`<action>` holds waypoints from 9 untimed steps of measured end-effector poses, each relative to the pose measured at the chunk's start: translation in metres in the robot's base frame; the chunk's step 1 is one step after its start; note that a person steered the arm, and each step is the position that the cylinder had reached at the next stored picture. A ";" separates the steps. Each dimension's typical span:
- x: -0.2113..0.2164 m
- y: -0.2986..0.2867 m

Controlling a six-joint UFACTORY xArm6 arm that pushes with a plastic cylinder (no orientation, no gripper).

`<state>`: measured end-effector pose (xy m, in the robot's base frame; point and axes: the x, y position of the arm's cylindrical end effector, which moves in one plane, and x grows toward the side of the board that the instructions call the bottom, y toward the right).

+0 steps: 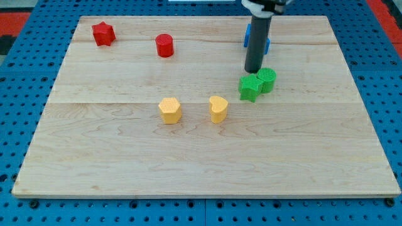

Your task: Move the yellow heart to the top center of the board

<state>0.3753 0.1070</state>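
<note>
Partly hidden behind the dark rod (255, 44), two blue blocks show only as slivers, one on either side of the shaft, so their shapes cannot be made out. The arm above the rod is cut off by the view's top edge. My tip (253, 71) sits near the view's upper right, just above the green star (250, 87) and just left of the green cylinder (267, 80); whether it touches either cannot be told from this angle. The two green blocks stand pressed together (or very nearly so). This arm carries no fingers, only the rod, so there is no opening or hold to tell of.

The yellow heart (218, 108) lies near the middle of the wooden tabletop (113, 157), a little right of centre, down and to the left of the green pair and well apart from my tip. Near it on the left sits a second yellow block (169, 110), roughly hexagonal, with a clear gap between them.

Toward the view's top left stand a red star (103, 33) near the corner and a red cylinder (164, 45) to its right. The red cylinder is the block nearest the top centre, left of it. A blue pegboard surface (19, 125) surrounds the tabletop.
</note>
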 end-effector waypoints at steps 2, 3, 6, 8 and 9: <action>0.117 0.060; 0.108 -0.033; 0.051 -0.178; 0.046 -0.166; 0.050 -0.150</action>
<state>0.4256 -0.0427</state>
